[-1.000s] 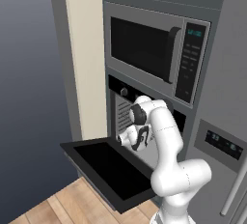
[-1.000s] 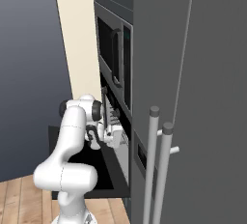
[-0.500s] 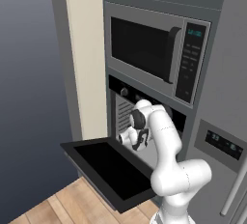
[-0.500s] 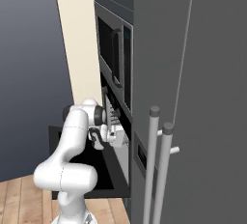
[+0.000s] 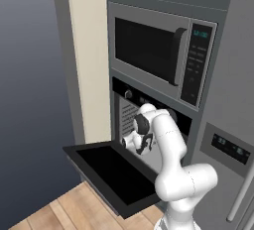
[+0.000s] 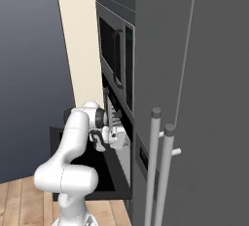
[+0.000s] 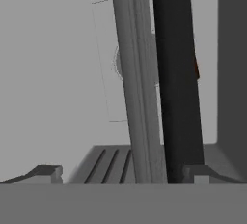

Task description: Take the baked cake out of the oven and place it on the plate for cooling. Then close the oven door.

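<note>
Two tall grey appliance columns fill the room's far side: a wall unit and, to the right of the oven (image 5: 130,112), a grey refrigerator (image 6: 194,98) with two upright bar handles. Light wooden floor (image 5: 54,209) lies below the oven, and a cream panel (image 5: 92,60) runs up its left side beside a dark blue-grey wall. Directly above the oven sits the silver-framed microwave (image 5: 158,55) with its dark window and keypad. The oven door (image 5: 111,172) hangs dropped open, a flat black slab jutting out level from the bottom of the oven cavity. The white arm leans over that door, and the end effector (image 5: 133,142) sits at the cavity mouth just above the door's inner edge. From the hand camera, its fingertips (image 7: 46,172) stand wide apart, released and gripping nothing, with an upright grey bar and a black strip between them. Wire rack bars (image 7: 113,165) lie ahead; the cake cannot be made out inside the oven.
</note>
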